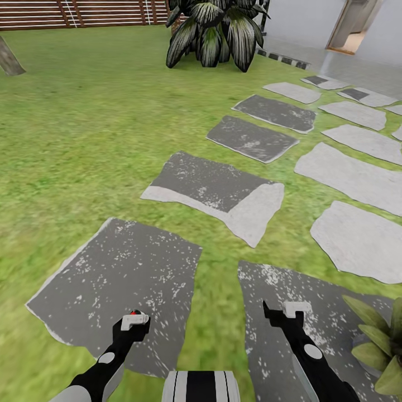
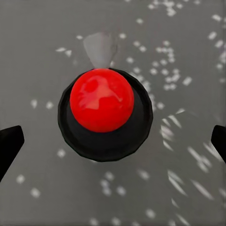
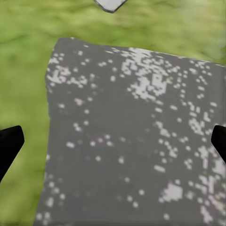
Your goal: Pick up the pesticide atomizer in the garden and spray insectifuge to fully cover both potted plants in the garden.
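**Robot stands on the garden stones with both arms held low**

At the far left of the head view a brown slat fence (image 1: 84, 12) runs along the back of the green lawn (image 1: 84, 111). The left gripper (image 1: 134, 322) hangs over a dark grey paving stone (image 1: 128, 268) near the robot. In the left wrist view its two black fingers (image 2: 9, 146) sit far apart at the sides, so it is wide open and holds nothing. Right under it stands a round black thing with a shiny red ball on top (image 2: 102, 100), set on the stone.

The right gripper (image 1: 286, 312) hangs over the next stone (image 1: 312, 296). Its fingers (image 3: 9, 143) are also spread wide, with nothing between them.

At the right edge of that stone sits a potted plant (image 1: 382, 346) with pointed olive leaves. A big dark leafy bush (image 1: 218, 30) grows at the back of the lawn. Pale stones (image 1: 357, 173) lead off to the right.
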You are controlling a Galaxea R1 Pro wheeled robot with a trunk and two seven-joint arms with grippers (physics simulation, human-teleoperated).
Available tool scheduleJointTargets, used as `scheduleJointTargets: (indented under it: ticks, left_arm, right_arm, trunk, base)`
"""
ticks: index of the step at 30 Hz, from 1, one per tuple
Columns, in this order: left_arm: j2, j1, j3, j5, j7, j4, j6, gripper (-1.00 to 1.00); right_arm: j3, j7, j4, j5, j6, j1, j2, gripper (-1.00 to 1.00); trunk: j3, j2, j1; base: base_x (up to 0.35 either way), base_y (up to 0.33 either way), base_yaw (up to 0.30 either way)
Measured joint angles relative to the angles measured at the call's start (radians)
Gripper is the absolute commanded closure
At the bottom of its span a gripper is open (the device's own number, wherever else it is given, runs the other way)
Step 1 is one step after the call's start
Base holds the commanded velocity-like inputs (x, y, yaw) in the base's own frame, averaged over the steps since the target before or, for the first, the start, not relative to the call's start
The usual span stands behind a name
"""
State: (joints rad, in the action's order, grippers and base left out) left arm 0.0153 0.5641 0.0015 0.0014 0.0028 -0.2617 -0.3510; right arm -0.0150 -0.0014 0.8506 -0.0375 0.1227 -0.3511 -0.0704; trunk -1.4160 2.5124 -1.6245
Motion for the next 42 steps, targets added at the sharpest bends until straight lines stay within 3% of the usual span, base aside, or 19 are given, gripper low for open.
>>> scheduleJointTargets:
  ticks: [5, 8, 19, 20, 42]
  left_arm:
    - [0.001, -0.001, 0.0, 0.0, 0.0, 0.0, -0.006, -1.0]
    - [0.001, -0.006, 0.0, 0.001, 0.0, 0.002, -0.059, -1.0]
    - [0.002, -0.005, 0.0, 0.001, 0.001, 0.003, -0.065, -1.0]
    - [0.002, -0.005, 0.0, 0.001, 0.001, 0.003, -0.065, 1.0]
    - [0.003, -0.005, 0.0, 0.003, 0.001, 0.003, -0.069, 1.0]
  right_arm:
    - [0.0, 0.0, 0.0, 0.0, 0.0, 0.0, 0.0, -1.0]
    - [0.0, 0.0, 0.0, 0.0, 0.0, 0.0, 0.0, -1.0]
    - [0.0, 0.0, 0.001, 0.0, 0.0, 0.0, 0.0, -1.0]
    - [0.0, 0.0, 0.001, 0.0, 0.0, 0.0, 0.0, -1.0]
    - [-0.001, 0.002, 0.002, 0.0, 0.0, 0.0, 0.0, -1.0]
  trunk:
    - [0.0, 0.0, 0.0]
    - [0.0, 0.0, 0.0]
    - [0.0, 0.0, 0.0]
    - [0.0, 0.0, 0.0]
    - [0.0, 0.0, 0.0]
  base:
    - [0.0, 0.0, 0.0]
    - [0.0, 0.0, 0.0]
    - [0.0, 0.0, 0.0]
    - [0.0, 0.0, 0.0]
    - [0.0, 0.0, 0.0]
